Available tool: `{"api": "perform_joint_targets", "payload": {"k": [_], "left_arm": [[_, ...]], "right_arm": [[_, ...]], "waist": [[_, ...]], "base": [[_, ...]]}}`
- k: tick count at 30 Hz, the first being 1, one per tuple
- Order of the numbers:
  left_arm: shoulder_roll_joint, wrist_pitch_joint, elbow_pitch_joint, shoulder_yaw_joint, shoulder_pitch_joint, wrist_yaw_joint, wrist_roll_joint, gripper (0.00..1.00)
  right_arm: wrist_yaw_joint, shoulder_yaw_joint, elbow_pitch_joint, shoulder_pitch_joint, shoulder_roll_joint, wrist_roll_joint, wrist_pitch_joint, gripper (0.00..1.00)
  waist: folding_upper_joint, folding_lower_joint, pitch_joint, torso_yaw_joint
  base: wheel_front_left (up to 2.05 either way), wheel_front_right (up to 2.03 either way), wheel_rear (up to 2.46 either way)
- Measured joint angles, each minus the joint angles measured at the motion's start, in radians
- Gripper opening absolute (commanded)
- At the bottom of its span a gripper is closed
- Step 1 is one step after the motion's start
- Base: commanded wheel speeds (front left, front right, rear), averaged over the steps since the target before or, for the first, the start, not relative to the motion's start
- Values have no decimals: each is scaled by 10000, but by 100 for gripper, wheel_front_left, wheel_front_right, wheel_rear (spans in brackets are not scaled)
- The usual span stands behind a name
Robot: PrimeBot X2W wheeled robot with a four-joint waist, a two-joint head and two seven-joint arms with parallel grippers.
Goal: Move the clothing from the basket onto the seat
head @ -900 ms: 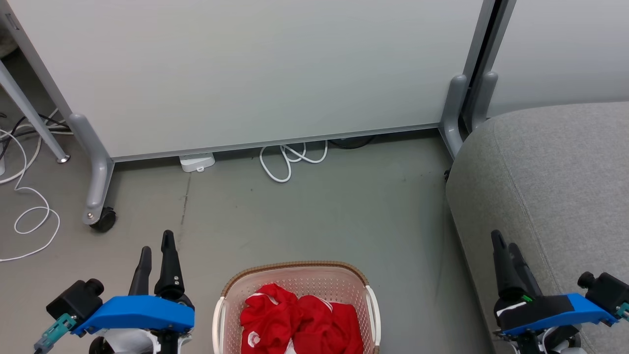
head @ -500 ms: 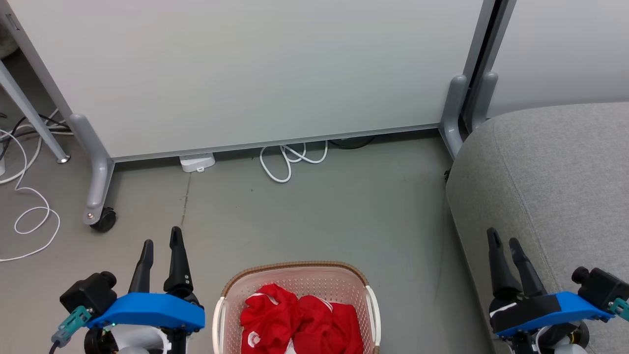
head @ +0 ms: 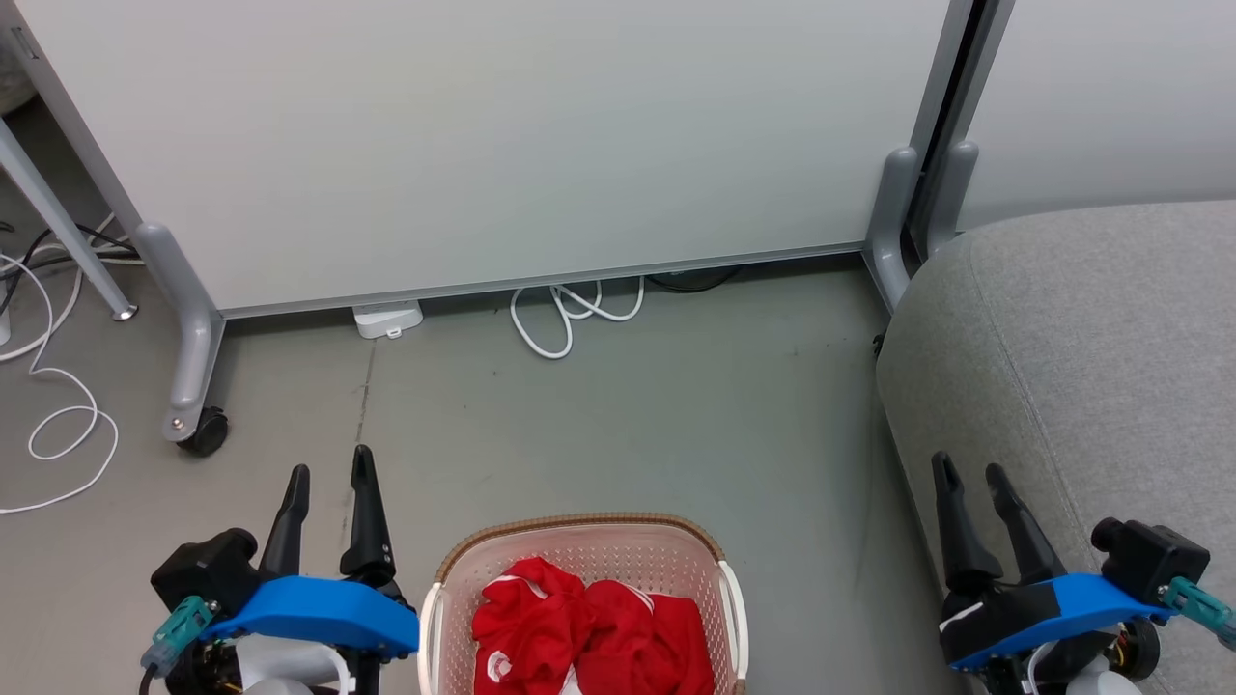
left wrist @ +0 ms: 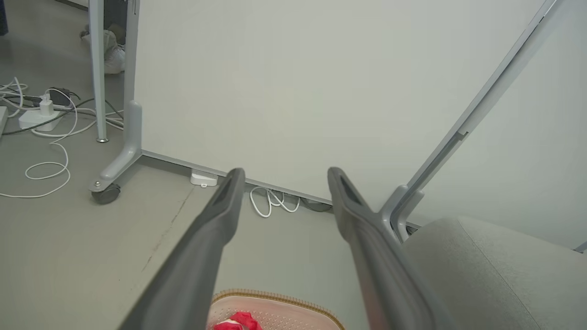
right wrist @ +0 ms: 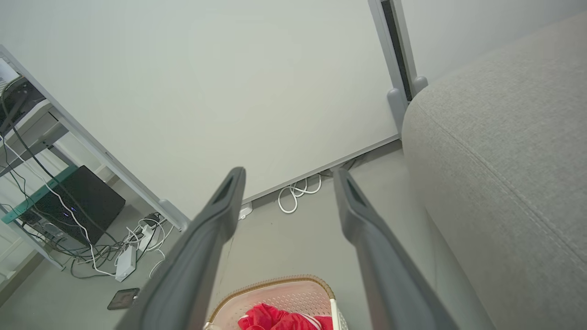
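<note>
The left gripper (head: 330, 465) and right gripper (head: 968, 467) both stand spread and empty, the clothing (head: 589, 627) heaped in the basket (head: 579, 521) between them, the seat (head: 1091, 338) beside the right one, so a careless pinch may catch the perforated wall or lift only one garment

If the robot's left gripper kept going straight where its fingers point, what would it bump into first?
Probably the big white panel. In the left wrist view the left gripper, open, aims at it over the floor, above the looped white cable. Depth is hard to judge.
</note>
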Motion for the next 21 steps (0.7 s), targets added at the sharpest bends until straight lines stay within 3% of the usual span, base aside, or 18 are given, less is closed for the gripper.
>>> {"api": "perform_joint_targets", "payload": {"k": [21], "left_arm": [[-58,-487,855,-107,-190,-221,1413,100]], "right_arm": [[2,-23,82,-15,-19,-1858,-359,100]], "waist": [[0,0,-46,4]], "base": [[0,0,0]]}}
